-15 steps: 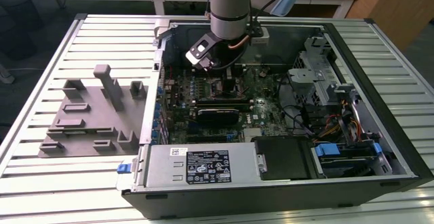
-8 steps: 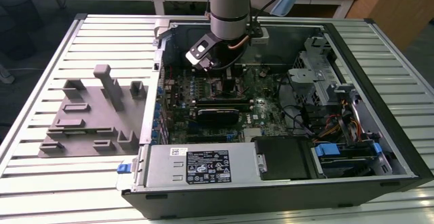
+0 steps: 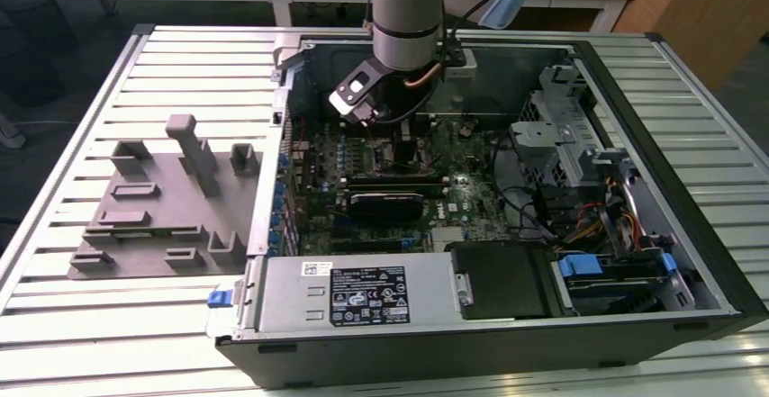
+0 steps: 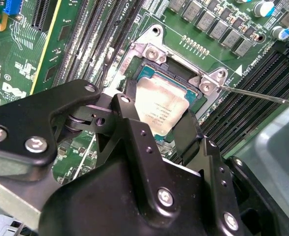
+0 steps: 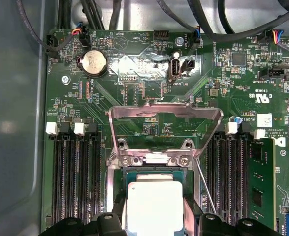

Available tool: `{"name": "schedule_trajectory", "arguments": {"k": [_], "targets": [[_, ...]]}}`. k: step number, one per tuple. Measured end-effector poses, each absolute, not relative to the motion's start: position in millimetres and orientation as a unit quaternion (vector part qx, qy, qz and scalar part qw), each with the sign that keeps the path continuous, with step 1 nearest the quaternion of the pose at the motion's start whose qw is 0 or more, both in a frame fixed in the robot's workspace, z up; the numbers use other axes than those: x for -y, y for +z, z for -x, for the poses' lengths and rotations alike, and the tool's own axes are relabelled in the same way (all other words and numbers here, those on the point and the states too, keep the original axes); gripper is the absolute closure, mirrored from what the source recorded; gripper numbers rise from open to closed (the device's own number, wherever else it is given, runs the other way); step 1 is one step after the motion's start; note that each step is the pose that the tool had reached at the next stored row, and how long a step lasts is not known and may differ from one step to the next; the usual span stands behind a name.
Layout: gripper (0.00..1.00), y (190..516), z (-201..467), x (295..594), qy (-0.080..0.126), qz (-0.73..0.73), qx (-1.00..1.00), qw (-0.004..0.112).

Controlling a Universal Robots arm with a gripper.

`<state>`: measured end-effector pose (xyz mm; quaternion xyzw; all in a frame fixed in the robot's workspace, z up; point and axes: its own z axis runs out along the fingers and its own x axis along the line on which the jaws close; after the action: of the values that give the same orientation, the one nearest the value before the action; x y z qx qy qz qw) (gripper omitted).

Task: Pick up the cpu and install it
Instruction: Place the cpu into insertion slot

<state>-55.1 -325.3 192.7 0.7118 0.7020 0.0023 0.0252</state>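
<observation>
The cpu (image 4: 160, 109), a flat square chip with a pale silver top, sits level over the open socket (image 4: 149, 73) on the green motherboard. My gripper (image 4: 159, 118) is shut on it, a black finger (image 4: 127, 105) pressed against each of two opposite edges. In the first wrist view the cpu (image 5: 154, 201) lies just below the raised metal load plate (image 5: 164, 115), with the gripper (image 5: 154, 212) straddling it. In the exterior view the arm reaches down into the computer case and the gripper (image 3: 402, 140) is low over the board. I cannot tell whether the chip rests fully in the socket.
The thin socket lever (image 5: 203, 189) stands beside the socket. Memory slots (image 5: 78, 182) flank it on both sides. Case walls (image 3: 625, 100), a drive cage (image 3: 559, 136) and the power supply (image 3: 360, 293) ring the board. A grey fixture plate (image 3: 157, 208) lies at the exterior view's left.
</observation>
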Motion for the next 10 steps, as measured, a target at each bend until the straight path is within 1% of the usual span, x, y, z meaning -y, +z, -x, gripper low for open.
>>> {"name": "schedule_trajectory", "arguments": {"k": [10], "targets": [[0.46, 192.7, 53.3, 325.3, 0.002, -0.712, -0.701, 0.025]]}}
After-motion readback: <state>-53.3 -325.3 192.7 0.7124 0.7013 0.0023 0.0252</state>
